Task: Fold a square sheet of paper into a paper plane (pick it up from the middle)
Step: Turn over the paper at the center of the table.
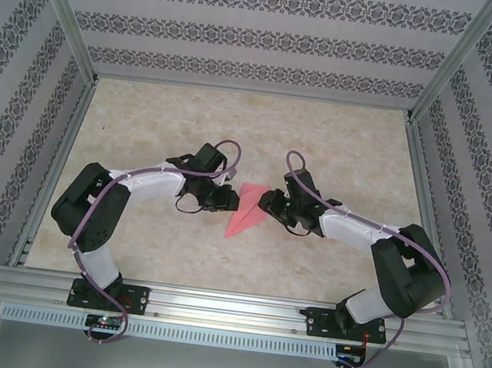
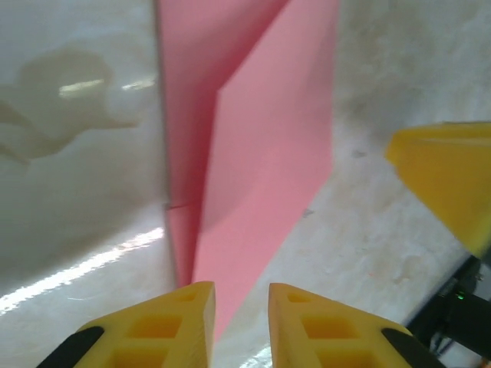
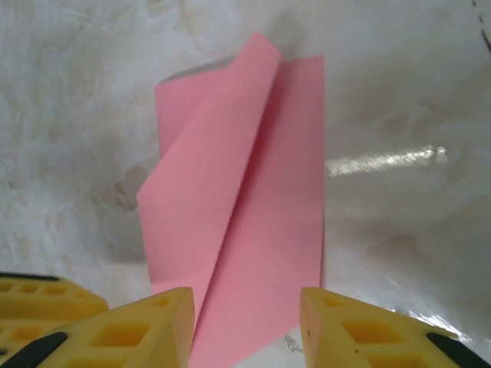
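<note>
At the near edge, a ribbed aluminium rail carries the bases of the 2 arms. The left black-and-white arm and the right one both bend inward over the pale, marbled table, and their heads meet near its middle.

Between them lies the narrow, pointed pink-red paper plane. It rests on the tabletop with its tip toward the rail and its wide end at the grippers.

The left gripper sits at the plane's left side. In its wrist view the 2 yellow fingertips stand a little apart. The paper's narrow end runs down into the gap, against the left one and clear of the other, so it is not clamped. A yellow fingertip of the right gripper shows just beyond the paper's far edge.

The right gripper faces it from the other side, with its jaws spread wider. In its wrist view the folded sheet reaches into that gap, with 1 flap lifted along a lengthwise crease. Whether the paper touches these fingers is hard to tell. It looks to lie loose beneath them.

Farther off, the table runs on to patterned grey-and-white walls framed by metal posts.
</note>
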